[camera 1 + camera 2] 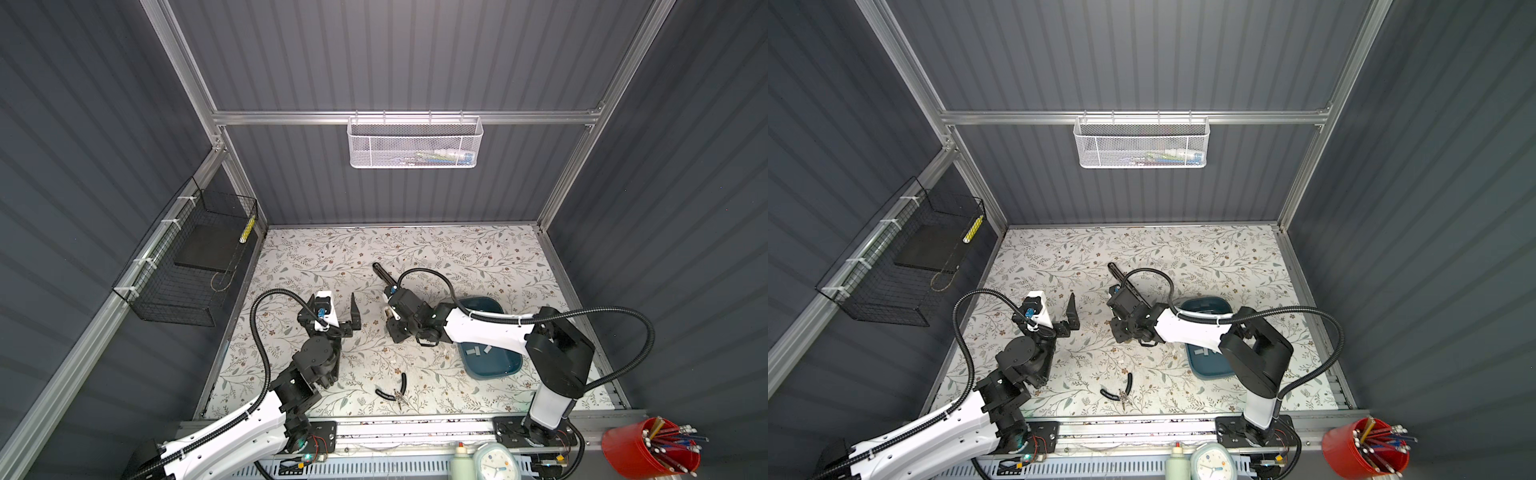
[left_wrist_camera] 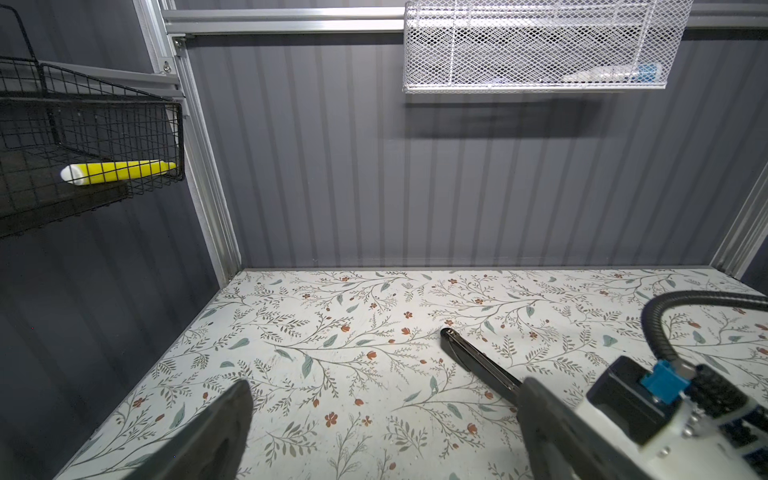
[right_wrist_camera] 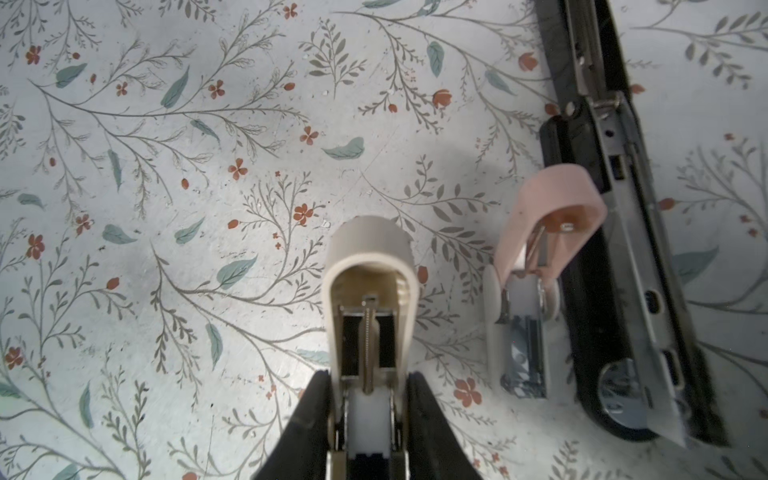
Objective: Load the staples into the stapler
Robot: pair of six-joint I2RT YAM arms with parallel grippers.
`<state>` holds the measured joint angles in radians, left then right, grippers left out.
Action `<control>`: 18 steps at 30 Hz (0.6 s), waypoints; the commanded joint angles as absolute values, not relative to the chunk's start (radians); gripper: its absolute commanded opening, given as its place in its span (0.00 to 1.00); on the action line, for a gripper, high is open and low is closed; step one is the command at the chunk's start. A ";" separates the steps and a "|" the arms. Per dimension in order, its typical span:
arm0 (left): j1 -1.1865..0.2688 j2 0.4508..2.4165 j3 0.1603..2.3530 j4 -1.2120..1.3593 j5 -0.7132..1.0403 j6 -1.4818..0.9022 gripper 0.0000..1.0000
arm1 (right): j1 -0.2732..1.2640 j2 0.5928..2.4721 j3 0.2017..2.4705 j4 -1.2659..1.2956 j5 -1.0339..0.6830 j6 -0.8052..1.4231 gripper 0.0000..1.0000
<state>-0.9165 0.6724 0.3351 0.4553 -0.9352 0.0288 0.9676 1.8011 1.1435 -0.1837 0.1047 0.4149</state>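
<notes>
The dark blue tray (image 1: 500, 360) sat on the right of the floral table (image 1: 316, 257), and the right arm crossed over its middle. A few staples (image 1: 473, 351), small grey strips, lay loose on the tray's near floor in both top views; how many there were could not be counted.

Just left of the tray, the right gripper (image 3: 368, 382) was clenched on the hinge end of a small cream stapler (image 3: 370, 257), whose lid stood opened. A pink stapler (image 3: 540, 216), also opened, lay just beside it. Past that lay the long black stapler (image 3: 615, 208), folded open flat on the table and reaching toward the far side.

The left gripper (image 2: 382, 415) was spread wide and held nothing, left of centre above the table.

On the far wall hung a white mesh basket (image 1: 415, 143) with a few tube-like items too blurred to name. A black wire basket (image 1: 187, 266) on the left wall held a yellow tube (image 2: 120, 171) and a dark flat slab (image 1: 208, 249). At the near right, a red cup (image 1: 623, 449) was full of pencils. Pliers (image 1: 395, 390) lay near the front edge.
</notes>
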 commanded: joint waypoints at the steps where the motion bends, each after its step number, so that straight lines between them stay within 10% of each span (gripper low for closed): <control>1: -0.919 0.664 0.348 0.451 -0.965 0.006 0.99 | 0.973 1.841 1.167 -0.158 0.176 0.476 0.10; 18: -0.898 0.780 0.390 0.391 -0.921 -0.105 0.99 | 0.974 1.886 1.095 -0.003 0.243 0.485 0.39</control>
<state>-0.9131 0.7597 0.3538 0.3954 -0.9386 -0.0647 0.9688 1.8954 1.1183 -0.0460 0.2214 0.4782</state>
